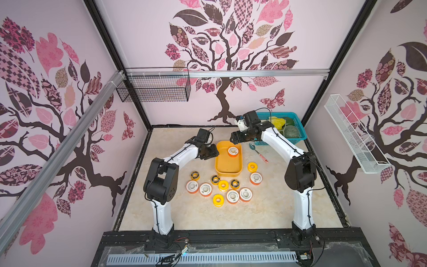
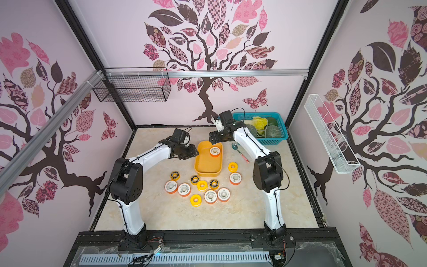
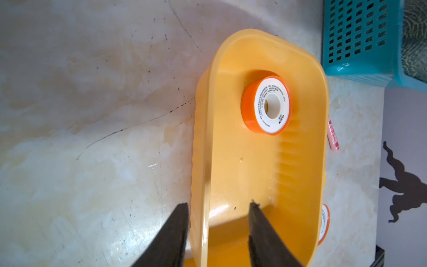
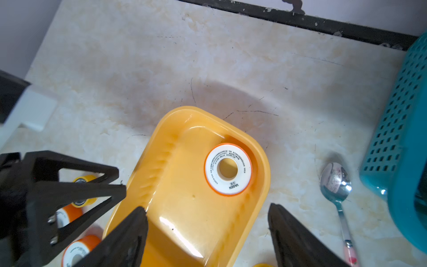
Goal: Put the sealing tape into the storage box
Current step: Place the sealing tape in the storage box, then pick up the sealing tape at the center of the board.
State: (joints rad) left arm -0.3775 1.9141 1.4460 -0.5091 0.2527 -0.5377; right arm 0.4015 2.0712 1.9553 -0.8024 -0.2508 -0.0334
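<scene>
Left claw (image 3: 219,203) hung with its jaws partly apart, just by the left wall of the storage box (image 1: 227,167) and gripping nothing, so far as I could make out from its wrist view. Right claw (image 4: 206,208) hovered wide open and empty above the box's far end.

Nearest me on the bench (image 1: 184,215), eleven spools of sealing tape (image 1: 223,185) lay flat. Five were white-faced with orange rims, three plain yellow, and three smaller yellow ones had black ring faces. Most clustered in front of the box, with two by its near right corner. In the box's far right corner lay one white-faced spool (image 1: 233,151), flat, hole up.

Right of the box a silver spoon (image 1: 252,146) rested with its pink handle pointing toward me. Farther back, in the bench's right corner, stood a teal latticed basket (image 1: 298,136) holding green and yellow things.
</scene>
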